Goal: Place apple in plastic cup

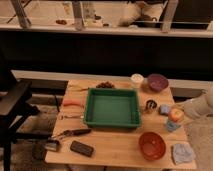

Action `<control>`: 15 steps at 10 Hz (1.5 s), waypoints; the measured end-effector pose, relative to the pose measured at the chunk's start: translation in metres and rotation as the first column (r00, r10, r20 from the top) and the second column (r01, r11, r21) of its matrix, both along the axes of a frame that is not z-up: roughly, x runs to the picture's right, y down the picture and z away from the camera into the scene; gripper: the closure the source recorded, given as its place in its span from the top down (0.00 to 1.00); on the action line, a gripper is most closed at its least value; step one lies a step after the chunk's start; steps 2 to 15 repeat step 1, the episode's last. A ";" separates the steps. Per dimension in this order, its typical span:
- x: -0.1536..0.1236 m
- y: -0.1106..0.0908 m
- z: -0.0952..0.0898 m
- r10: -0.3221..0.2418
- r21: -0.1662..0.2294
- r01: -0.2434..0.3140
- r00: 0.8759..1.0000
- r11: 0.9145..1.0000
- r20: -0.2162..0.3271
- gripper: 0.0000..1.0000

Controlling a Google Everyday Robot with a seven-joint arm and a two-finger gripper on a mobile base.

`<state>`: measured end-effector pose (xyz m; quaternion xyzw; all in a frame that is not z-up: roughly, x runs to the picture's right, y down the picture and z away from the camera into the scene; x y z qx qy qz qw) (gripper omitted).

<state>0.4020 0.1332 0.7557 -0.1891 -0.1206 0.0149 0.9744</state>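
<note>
The apple [176, 115], yellow-orange with a red blush, is at the right side of the wooden table [115, 147], at the tip of my pale arm, which reaches in from the right edge. My gripper [178, 115] is shut, not holding the apple, and is well above the tabletop. A pale bluish see-through thing, which looks like the plastic cup [172, 126], stands directly below and in front of the apple. Whether the apple touches it I cannot tell.
A green tray [112, 108] fills the table's middle. Near the apple are a small metal cup [151, 105], a pale blue thing [165, 109], a red bowl [152, 145] and a blue cloth [183, 153]. A white cup [137, 79] and a purple bowl [157, 82] stand behind. Utensils lie at the left.
</note>
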 end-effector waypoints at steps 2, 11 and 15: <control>0.002 0.000 -0.001 0.003 0.003 -0.003 1.000 1.000 -0.007 0.00; 0.002 0.000 -0.001 0.003 0.003 -0.003 1.000 1.000 -0.007 0.00; 0.002 0.000 -0.001 0.003 0.003 -0.003 1.000 1.000 -0.007 0.00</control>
